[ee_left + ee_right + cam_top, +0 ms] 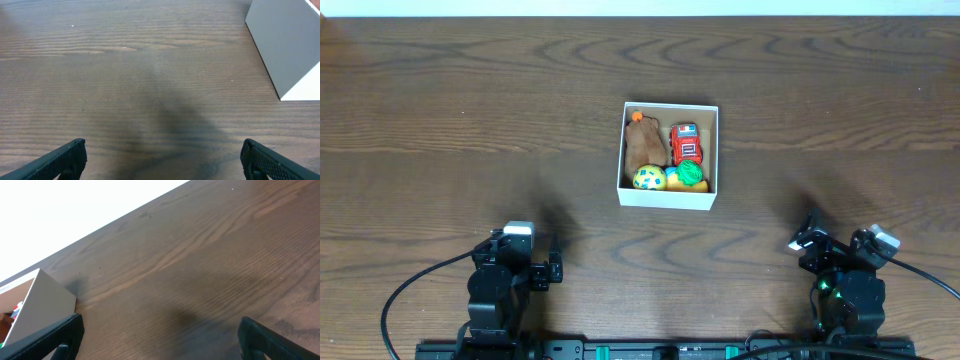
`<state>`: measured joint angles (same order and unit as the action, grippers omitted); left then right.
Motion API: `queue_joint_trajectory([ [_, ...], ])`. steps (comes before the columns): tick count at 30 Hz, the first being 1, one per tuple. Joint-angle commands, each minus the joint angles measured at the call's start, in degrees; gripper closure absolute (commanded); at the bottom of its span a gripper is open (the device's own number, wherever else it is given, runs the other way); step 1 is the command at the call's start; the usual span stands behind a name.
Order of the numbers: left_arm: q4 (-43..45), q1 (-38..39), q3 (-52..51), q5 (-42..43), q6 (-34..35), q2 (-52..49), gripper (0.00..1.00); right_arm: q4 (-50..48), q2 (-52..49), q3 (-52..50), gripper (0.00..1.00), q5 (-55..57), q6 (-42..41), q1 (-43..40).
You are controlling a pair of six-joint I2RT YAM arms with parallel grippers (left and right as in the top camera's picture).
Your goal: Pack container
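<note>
The container (667, 198), a small square white-walled box with a tan inside, stands at the table's middle. Inside lie a brown plush toy (644, 148), a red toy car (685, 143), a yellow-green spotted ball (649, 179) and a green toy on an orange piece (691, 175). My left gripper (162, 157) is open and empty near the front edge, left of the container; the container's white wall (282, 40) shows at the top right of its view. My right gripper (160, 337) is open and empty at the front right; a container corner (42, 302) shows at its left.
The dark wooden table (460, 120) spreads all around the container. Both arm bases sit at the front edge, with black cables (405, 295) curving out to either side. A white strip runs along the far edge of the table.
</note>
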<state>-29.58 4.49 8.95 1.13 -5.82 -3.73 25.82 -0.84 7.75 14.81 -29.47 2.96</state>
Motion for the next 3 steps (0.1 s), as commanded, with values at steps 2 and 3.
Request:
queue_joint_trajectory([
  [2, -0.2, -0.3, -0.8, -0.1, 0.7, 0.1, 0.02, 0.0, 0.5, -0.3, 0.01, -0.1, 0.9, -0.3],
  [3, -0.2, -0.3, -0.8, -0.1, 0.7, 0.1, 0.02, -0.1, 0.5, -0.3, 0.01, -0.1, 0.9, -0.3],
])
